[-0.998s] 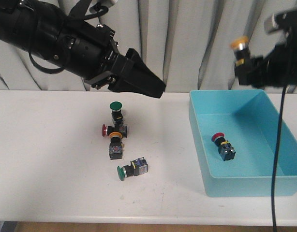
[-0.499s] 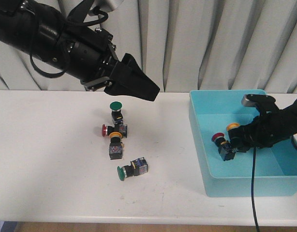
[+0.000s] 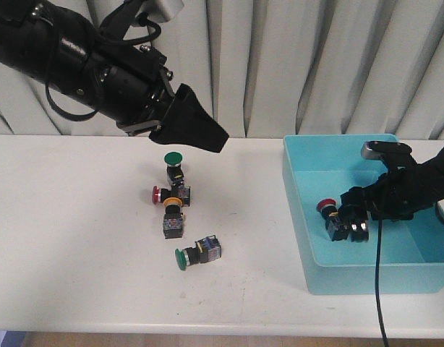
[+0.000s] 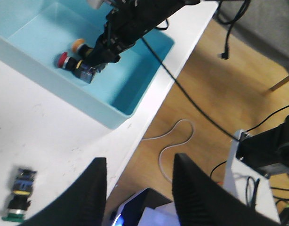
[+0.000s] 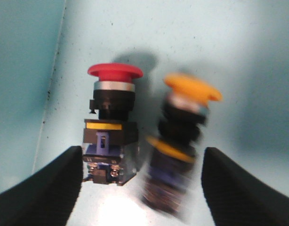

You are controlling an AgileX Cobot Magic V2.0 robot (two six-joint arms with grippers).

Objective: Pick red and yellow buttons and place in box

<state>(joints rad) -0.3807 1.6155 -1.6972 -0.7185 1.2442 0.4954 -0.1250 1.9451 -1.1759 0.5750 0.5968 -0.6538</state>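
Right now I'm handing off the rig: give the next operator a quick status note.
Right gripper: open, low inside the box, its fingers spread wide around the two buttons lying there.
Left gripper: open, holding nothing, raised above the table in front of the loose pile.
Done: red button and yellow button lie side by side on the box floor; the yellow one looks just released, blurred.
Left: a red-capped button and a yellow-capped button in the pile on the table. Leave the two green ones.
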